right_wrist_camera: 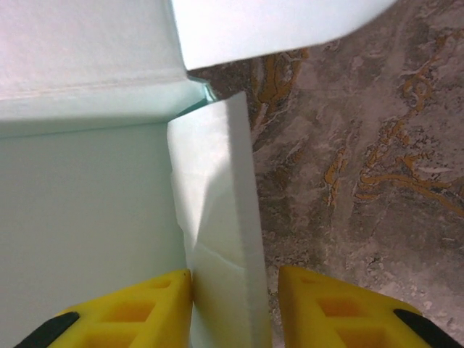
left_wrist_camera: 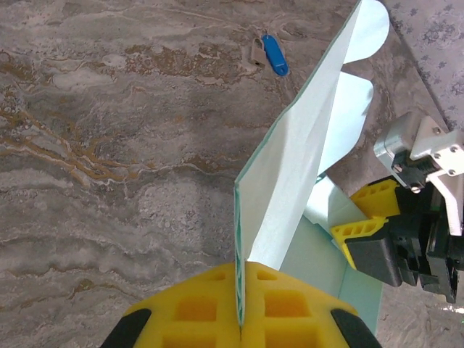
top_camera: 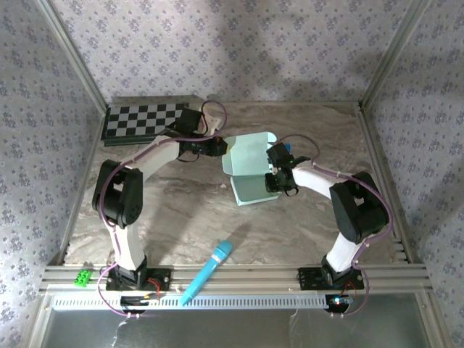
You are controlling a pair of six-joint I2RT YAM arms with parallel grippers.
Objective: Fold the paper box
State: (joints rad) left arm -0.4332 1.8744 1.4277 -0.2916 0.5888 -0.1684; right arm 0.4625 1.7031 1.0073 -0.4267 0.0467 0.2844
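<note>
Nearest the arm bases, a blue microphone (top_camera: 212,270) lies slantwise on the counter (top_camera: 181,217) and a small green block (top_camera: 83,276) sits on the frame rail, both well apart from the work and taking no part in it. Further in, at the middle of the counter, is the paper box (top_camera: 250,185), half formed: one panel lies flat while another stands up from it, its rounded tabs toward the far side. The left pincer (left_wrist_camera: 241,308) is clamped on the edge of that raised panel, pads pressed tight on the thin card, likely to keep it upright so the sides can be brought in against it. From the other side, the right pincer (right_wrist_camera: 235,290) stands part open astride a narrow side flap (right_wrist_camera: 217,217); one finger (right_wrist_camera: 156,301) touches the flap's inner face and the other stands off from it, so it grips nothing. I judge this flap is the one being stood up against the held panel, and the crease there looks soft, so it may sag back. Beyond the box, in the far left corner, a chequered board (top_camera: 145,119) lies flat.
</note>
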